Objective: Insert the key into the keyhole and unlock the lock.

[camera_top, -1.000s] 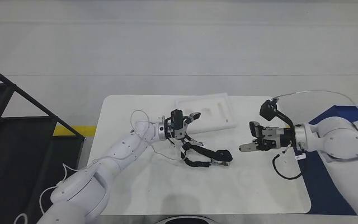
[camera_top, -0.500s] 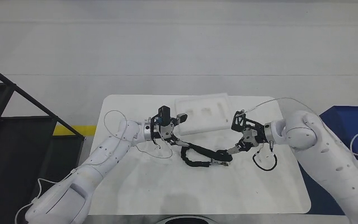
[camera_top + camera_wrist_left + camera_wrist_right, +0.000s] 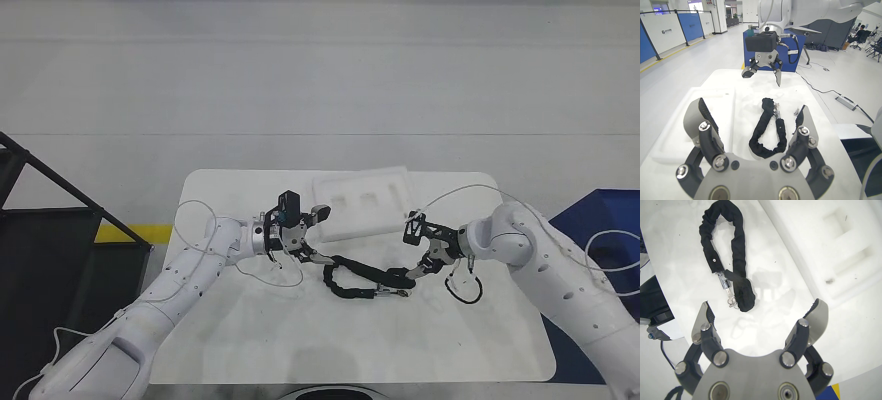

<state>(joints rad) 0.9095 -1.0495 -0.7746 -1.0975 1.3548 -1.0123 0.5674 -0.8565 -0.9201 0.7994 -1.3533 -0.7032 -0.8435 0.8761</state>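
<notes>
Lock: your black chain lock (image 3: 780,132) lies flat and untouched just ahead of the left gripper (image 3: 751,109), whose fingers are spread.
Key: the key (image 3: 731,299) sits at the lock's silver end, just ahead of the right gripper (image 3: 761,306), fingers spread wide.
Nearby: a foam tray (image 3: 848,256) lies beside the right fingers, apart from the lock.

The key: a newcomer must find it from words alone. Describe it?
On the white table, beside the white foam tray, lies a looped chain in a black fabric sleeve. At one end a shiny cylinder juts out. The key is the small flat metal piece at its tip, thinner than the cylinder.
</notes>
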